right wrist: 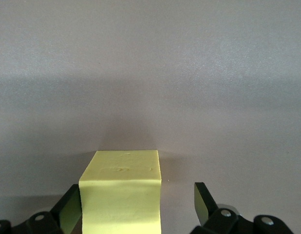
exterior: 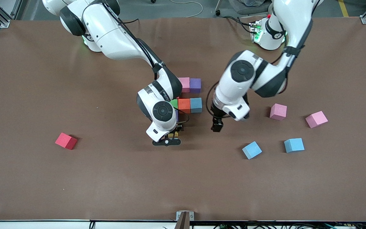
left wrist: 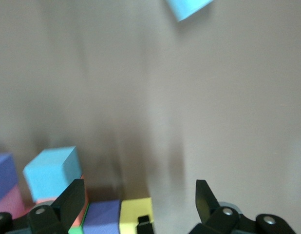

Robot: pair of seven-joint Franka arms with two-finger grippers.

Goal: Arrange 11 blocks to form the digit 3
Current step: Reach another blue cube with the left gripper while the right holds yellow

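The nearest light blue block (exterior: 251,149) lay loose on the table (exterior: 43,79), near my left gripper (exterior: 217,128) and closer to the front camera than it. A second light blue block (exterior: 294,145) sat beside it, toward the left arm's end.

The yellow block (right wrist: 122,195) stood between the fingers (right wrist: 203,197) of my right gripper (exterior: 172,136). The jaws were spread wider than the block, one finger close against it and the other standing clear, so I had no clamp on it. That gripper was low over the end of the figure nearest the front camera. Next up the figure came a purple block (left wrist: 103,217), touching the yellow one. Then came a row of green block (exterior: 174,103), orange block (exterior: 184,105) and third light blue block (exterior: 196,105). Farthest from the gripper sat a pink block (exterior: 184,84) with a second purple block (exterior: 195,85) against it.

My left gripper hovered beside the figure with its jaws wide apart and nothing between them. Two loose pink blocks (exterior: 278,111) (exterior: 316,119) lay toward the left arm's end. The red block (exterior: 66,141) sat alone, well apart from my right gripper, toward the right arm's end.
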